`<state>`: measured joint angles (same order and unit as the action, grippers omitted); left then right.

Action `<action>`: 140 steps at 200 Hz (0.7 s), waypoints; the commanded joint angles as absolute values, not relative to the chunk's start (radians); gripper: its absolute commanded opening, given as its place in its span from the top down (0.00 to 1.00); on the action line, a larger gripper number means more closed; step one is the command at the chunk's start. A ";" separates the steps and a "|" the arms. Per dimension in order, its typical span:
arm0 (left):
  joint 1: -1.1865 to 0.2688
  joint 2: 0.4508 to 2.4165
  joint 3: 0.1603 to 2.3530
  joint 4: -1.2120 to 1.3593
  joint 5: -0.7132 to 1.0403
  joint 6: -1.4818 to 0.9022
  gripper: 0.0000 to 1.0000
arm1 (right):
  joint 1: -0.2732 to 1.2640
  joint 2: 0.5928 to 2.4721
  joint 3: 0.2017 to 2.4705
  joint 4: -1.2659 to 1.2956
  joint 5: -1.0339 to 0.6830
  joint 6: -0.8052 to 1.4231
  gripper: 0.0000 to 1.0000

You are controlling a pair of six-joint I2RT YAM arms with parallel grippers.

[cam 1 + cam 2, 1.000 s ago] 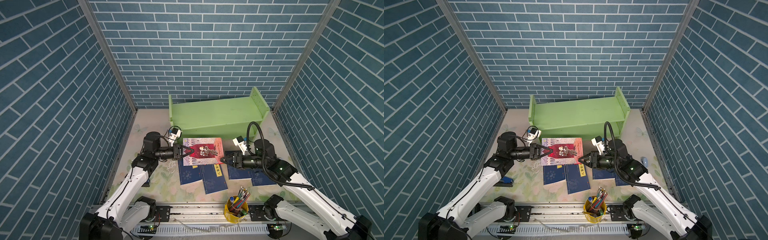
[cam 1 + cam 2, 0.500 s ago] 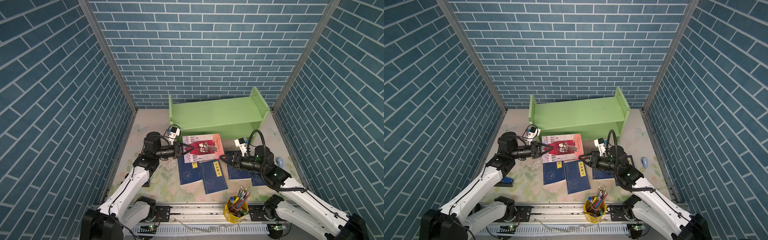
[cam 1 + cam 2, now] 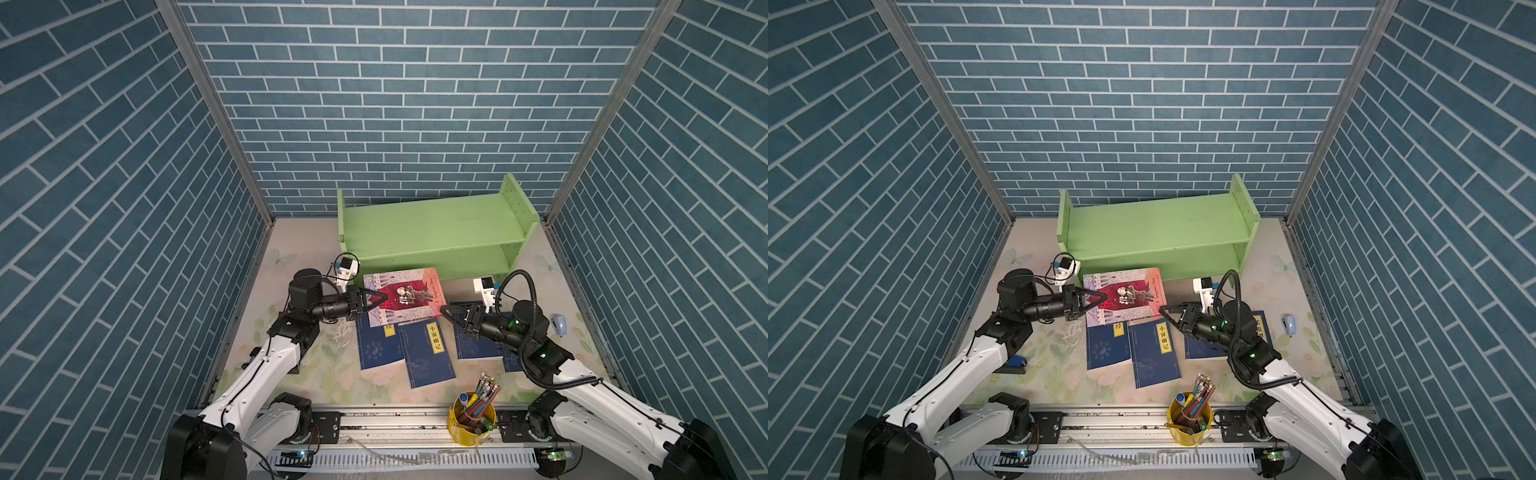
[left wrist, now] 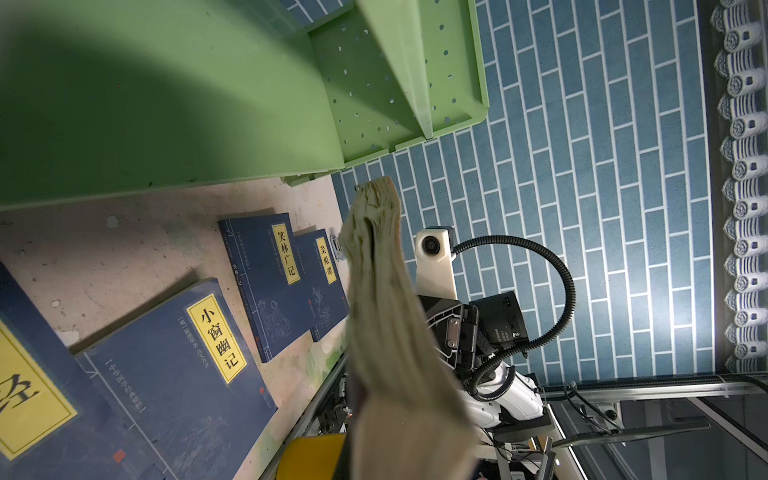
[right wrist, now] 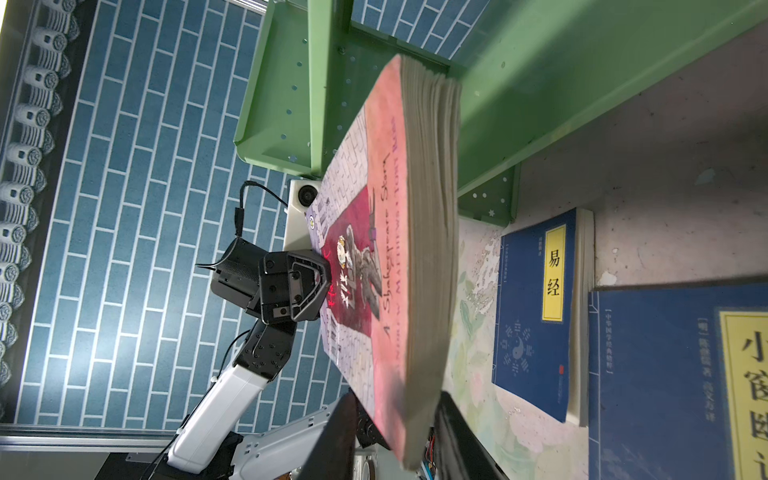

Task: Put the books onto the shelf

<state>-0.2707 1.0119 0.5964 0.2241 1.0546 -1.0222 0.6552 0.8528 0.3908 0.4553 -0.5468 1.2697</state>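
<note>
pen cup (image 3: pixel 473 415): yellow, full of pens, at the front edge of the table (image 3: pixel 299 257), right of centre.
navy books (image 3: pixel 428 353): four, flat on the table with covers up, in a loose row; the two on the right lie partly under the right arm.
right gripper (image 3: pixel 444 309): high over that row, jaws either side of the near right corner of the red-and-grey book (image 3: pixel 405 301); whether they press on it I cannot tell.
red-and-grey book: off the table, cover up, above the far ends of the navy books, just in front of the shelf (image 3: pixel 432 224).
left gripper (image 3: pixel 376 300): pinching that book's left edge.
shelf: light green, two tiers, near the back wall, open side towards the arms.
</note>
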 commanded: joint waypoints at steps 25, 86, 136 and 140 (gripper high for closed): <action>-0.270 1.023 0.578 0.317 1.026 -1.061 1.00 | 0.656 0.894 0.389 0.612 -0.529 1.324 0.69; -0.273 1.022 0.556 0.322 1.001 -1.067 1.00 | 0.658 0.965 0.378 0.707 -0.509 1.343 0.74; -0.275 1.026 0.546 0.314 0.991 -1.044 1.00 | 0.660 1.020 0.370 0.778 -0.496 1.367 0.74; -0.275 1.025 0.546 0.315 0.991 -1.044 1.00 | 0.662 1.021 0.371 0.780 -0.494 1.367 0.73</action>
<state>-0.2726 1.0214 0.5533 0.2916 0.9997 -1.0637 0.6563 1.0145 0.3763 0.6895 -0.5213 1.3327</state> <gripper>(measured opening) 0.088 0.264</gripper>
